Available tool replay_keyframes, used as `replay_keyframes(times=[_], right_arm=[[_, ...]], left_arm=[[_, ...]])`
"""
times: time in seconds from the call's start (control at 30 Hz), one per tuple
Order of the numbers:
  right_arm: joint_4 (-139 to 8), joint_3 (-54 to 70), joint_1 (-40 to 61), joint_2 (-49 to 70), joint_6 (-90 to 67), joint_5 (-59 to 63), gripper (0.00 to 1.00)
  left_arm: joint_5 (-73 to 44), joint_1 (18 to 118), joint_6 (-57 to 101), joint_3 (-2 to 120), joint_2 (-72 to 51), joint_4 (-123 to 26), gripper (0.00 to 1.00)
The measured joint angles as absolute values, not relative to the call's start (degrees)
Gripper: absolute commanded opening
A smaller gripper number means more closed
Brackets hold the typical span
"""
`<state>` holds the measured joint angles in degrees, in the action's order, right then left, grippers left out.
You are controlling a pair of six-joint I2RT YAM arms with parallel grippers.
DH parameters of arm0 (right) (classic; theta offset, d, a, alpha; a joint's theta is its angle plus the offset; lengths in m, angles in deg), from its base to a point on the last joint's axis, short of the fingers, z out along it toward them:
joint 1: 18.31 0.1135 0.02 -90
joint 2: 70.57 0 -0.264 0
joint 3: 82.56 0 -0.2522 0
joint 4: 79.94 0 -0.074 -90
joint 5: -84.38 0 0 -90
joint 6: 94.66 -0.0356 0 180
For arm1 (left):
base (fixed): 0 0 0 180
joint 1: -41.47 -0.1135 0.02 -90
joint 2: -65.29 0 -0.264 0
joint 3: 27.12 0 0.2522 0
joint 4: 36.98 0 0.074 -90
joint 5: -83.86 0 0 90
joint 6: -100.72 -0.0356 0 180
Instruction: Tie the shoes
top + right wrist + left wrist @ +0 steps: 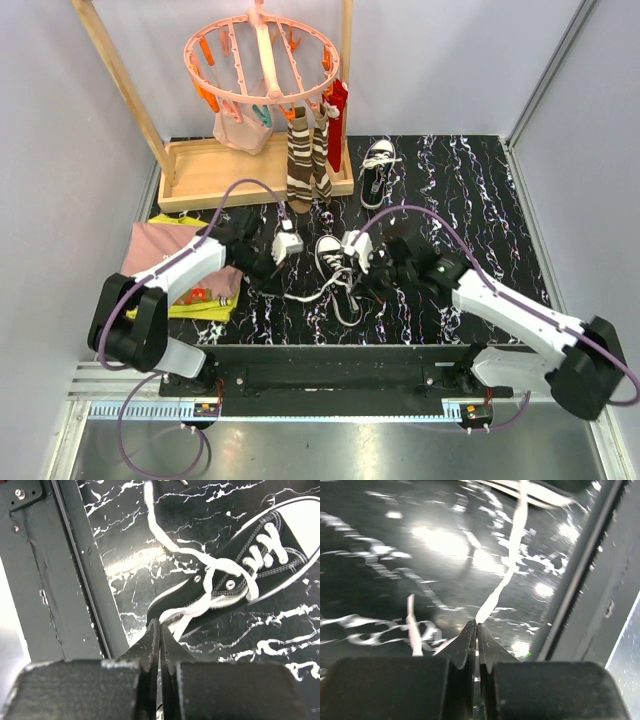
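Our left hand (477,625) is clenched on a white lace (514,550). The lace leaves the fingertips and runs straight ahead over the table (380,535) toward the near shoe (331,256). Our right hand (159,626) is clenched as well. The other lace (182,611) curls right up against its tips, so we judge it pinched, though the contact itself is hidden from us. Just ahead and to the right of that hand the near shoe rests on its sole, its laces loose through the eyelets. The second shoe (377,170) sits well beyond both hands, already tied. To cross the strands well, we should draw both out evenly and low over the table, gently enough that the shoe does not drag. We should also confirm the right grip before putting any pull on it.
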<state>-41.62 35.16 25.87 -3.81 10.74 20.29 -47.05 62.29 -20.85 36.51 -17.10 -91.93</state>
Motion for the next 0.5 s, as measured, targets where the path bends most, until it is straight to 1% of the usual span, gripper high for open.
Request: replay_keyframes(times=[0.1,0.2,0.23,0.3,0.4,0.5], right_arm=[[-41.42,38.29,25.89,-8.8,11.55,19.26,0.0],[-41.66,40.3,25.87,-11.16,12.11,17.3,0.0],[-42.1,40.96,25.87,-11.42,12.38,16.53,0.0],[-43.35,42.44,25.87,-11.83,13.16,15.57,0.0],[-46.71,46.18,25.87,-13.43,15.44,14.24,0.0],[-49.95,49.13,25.87,-14.48,18.56,12.93,0.0]], left_arm=[[-46.87,66.81,-20.5,35.46,-15.7,-91.83,0.07],[-46.28,69.63,-20.24,35.51,-16.69,-91.48,0.23],[-46.02,70.0,-20.31,35.55,-17.56,-91.48,0.31],[-45.56,70.11,-20.77,35.66,-19.31,-91.58,0.37],[-45.82,69.85,-21.73,35.79,-19.75,-91.23,0.42],[-46.52,69.63,-21.16,36.69,-18.02,-88.63,0.43]])
